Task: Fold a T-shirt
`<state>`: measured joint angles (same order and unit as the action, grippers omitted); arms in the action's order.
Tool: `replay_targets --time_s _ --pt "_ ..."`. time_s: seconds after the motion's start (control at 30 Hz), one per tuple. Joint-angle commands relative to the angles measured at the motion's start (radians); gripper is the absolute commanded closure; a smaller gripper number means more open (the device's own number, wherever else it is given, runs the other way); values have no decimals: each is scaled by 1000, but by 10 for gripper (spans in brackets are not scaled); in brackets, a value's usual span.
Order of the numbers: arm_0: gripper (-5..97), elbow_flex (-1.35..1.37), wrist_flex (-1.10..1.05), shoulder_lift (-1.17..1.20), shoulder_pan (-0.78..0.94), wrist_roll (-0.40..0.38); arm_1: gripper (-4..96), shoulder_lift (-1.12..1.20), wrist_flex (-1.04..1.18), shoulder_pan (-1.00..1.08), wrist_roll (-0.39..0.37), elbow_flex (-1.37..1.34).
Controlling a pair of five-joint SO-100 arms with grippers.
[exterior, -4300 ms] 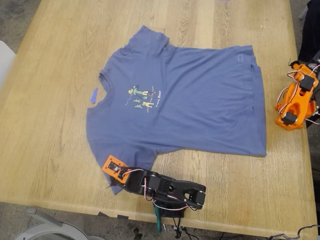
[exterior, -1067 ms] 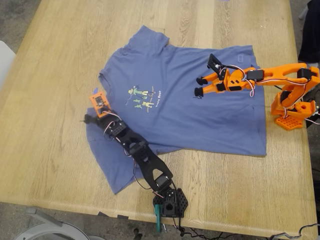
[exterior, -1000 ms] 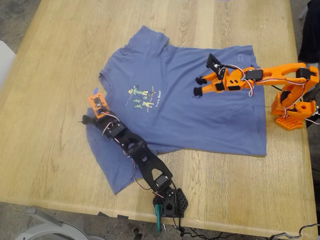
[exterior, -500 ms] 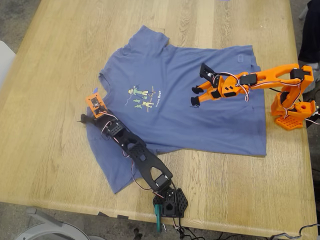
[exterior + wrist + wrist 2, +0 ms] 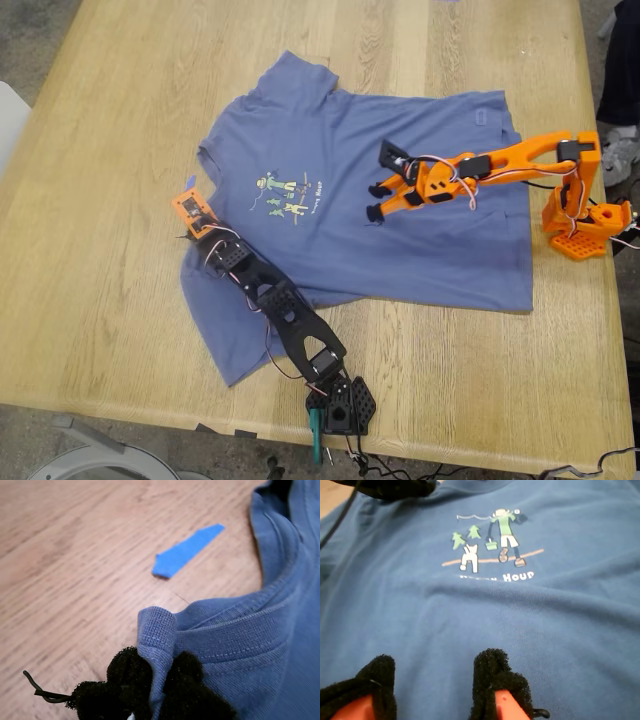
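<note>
T-shirt (image 5: 370, 190): lies spread flat on the wooden bench (image 5: 110, 120), collar toward the exterior view's left, hem toward its right.
My first gripper (image 5: 160, 672): this black tool is clamped on a raised fold of the T-shirt's shoulder edge, beside the collar.
My second gripper (image 5: 432, 672): this orange tool has its jaws parted, with nothing between the black foam pads (image 5: 495, 677); it sits over the T-shirt's middle, on the hem side of the chest print (image 5: 490, 542).
First arm: black, reaches from the bench's near edge across the lower sleeve in the exterior view.
Second arm: orange, reaches in from the exterior view's right.
First wrist view only: shows the pinched fabric between the pads, and a blue tape strip (image 5: 187, 550) on bare wood just off the collar.
Second wrist view only: shows green figures and the word "Hour" in the print.
Exterior view only: shows both arm bases and the T-shirt's whole outline.
</note>
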<state>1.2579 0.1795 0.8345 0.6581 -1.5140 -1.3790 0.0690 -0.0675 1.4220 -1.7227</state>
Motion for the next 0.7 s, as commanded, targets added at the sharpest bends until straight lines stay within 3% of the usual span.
replay_targets --time_s 0.0,0.33,0.67 --pt "919 120 -21 164 -46 -8 633 25 18 -15 -5 67" --pt "918 414 -91 436 -52 -6 610 284 170 -25 -15 359" --pt "918 471 -104 538 -41 -9 627 520 336 -71 -12 600"
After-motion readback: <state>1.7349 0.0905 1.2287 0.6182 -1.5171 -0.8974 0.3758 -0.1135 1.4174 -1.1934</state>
